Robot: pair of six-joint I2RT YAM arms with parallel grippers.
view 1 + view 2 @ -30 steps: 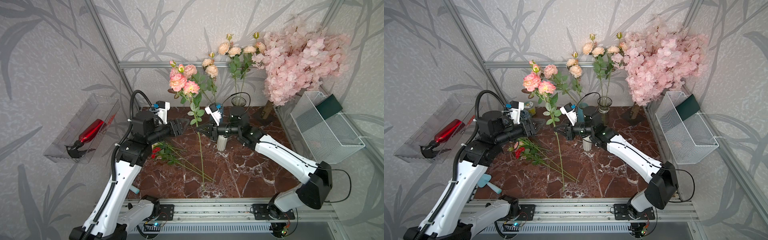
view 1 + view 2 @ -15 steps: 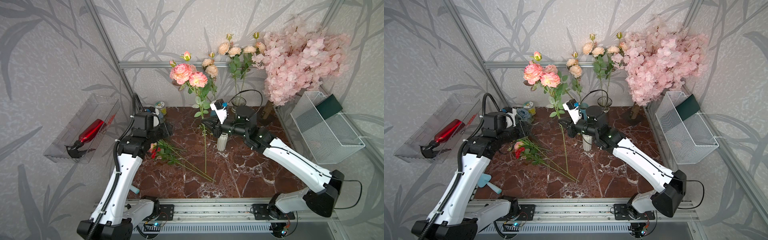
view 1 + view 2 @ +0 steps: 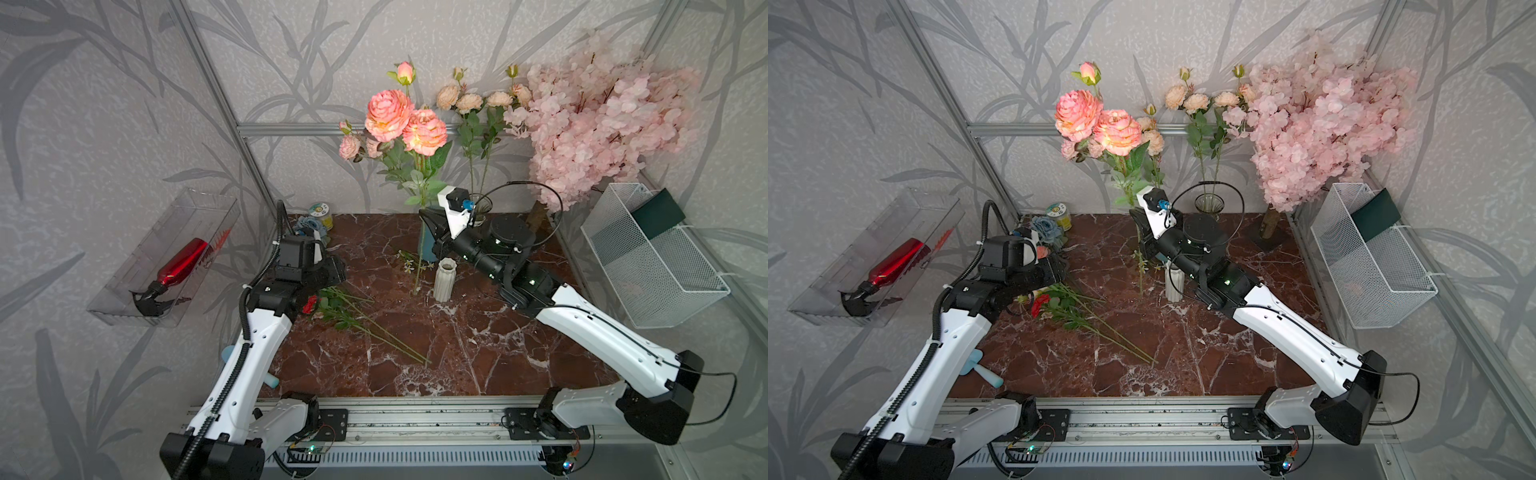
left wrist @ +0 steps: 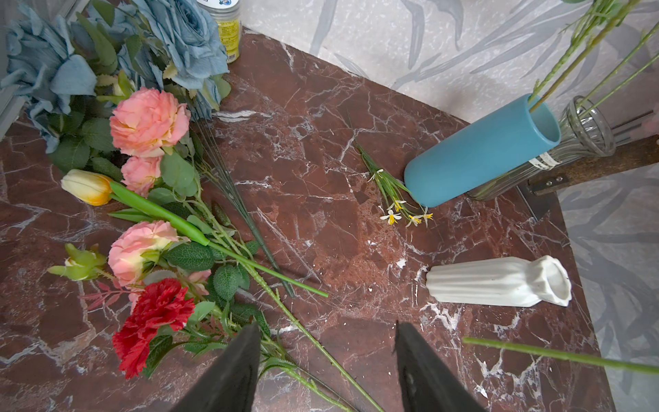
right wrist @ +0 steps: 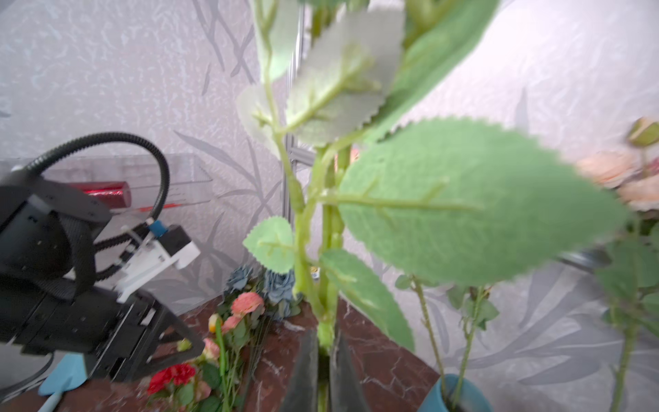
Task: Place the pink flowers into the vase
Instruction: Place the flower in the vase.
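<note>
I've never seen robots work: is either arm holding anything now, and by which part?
The right gripper is shut on the pink flowers, pinching their green stem midway, below the leaves. The left gripper is open and holds nothing.

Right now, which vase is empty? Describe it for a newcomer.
On the red marble table, find the right hand gripping the pink flowers. Beside it stands the white vase: short, ribbed, empty, unlike the blue vase and glass vase holding stems.

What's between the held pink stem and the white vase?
Nothing visible. The right gripper is shut on the pink flowers; their stem hangs just beside the vase, only table between. Its tip looks lower than the rim.
</note>
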